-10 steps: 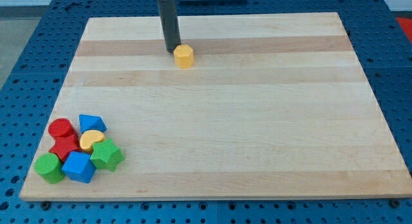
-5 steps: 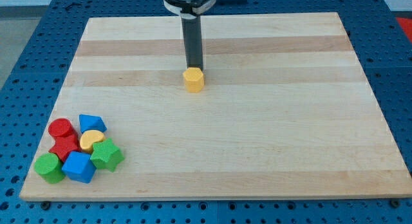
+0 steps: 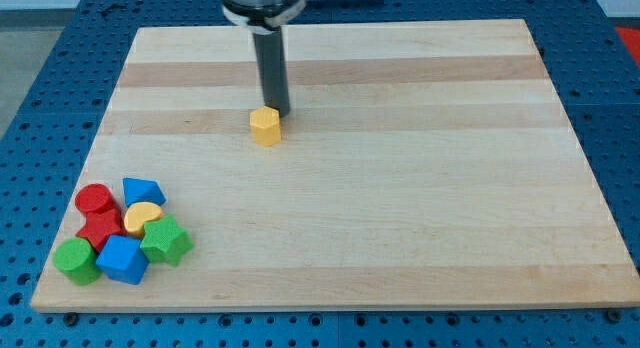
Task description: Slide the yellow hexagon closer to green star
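The yellow hexagon sits on the wooden board, left of centre in the upper half. My tip touches its upper right side. The green star lies far off at the view's bottom left, in a tight cluster of blocks. The rod rises straight up from the tip to the view's top.
Around the green star are a red cylinder, a red star-like block, a blue triangular block, a yellow heart-like block, a blue cube and a green cylinder. The board's left edge is close to them.
The yellow hexagon was pushed down the view, then slid to the left. My tip moved from its upper left to its upper right side, following it leftward.
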Controlling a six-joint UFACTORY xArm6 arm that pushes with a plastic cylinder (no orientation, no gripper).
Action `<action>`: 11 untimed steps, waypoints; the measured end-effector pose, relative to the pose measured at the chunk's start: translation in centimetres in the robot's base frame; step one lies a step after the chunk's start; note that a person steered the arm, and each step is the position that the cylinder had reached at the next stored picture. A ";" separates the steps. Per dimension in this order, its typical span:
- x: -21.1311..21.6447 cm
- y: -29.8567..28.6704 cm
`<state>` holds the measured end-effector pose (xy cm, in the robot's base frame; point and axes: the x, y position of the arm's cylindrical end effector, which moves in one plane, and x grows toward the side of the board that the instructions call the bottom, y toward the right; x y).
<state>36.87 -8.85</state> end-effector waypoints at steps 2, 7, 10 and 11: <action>4.0 -4.6; 5.6 2.7; 7.3 5.5; 8.3 4.7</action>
<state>45.13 -4.19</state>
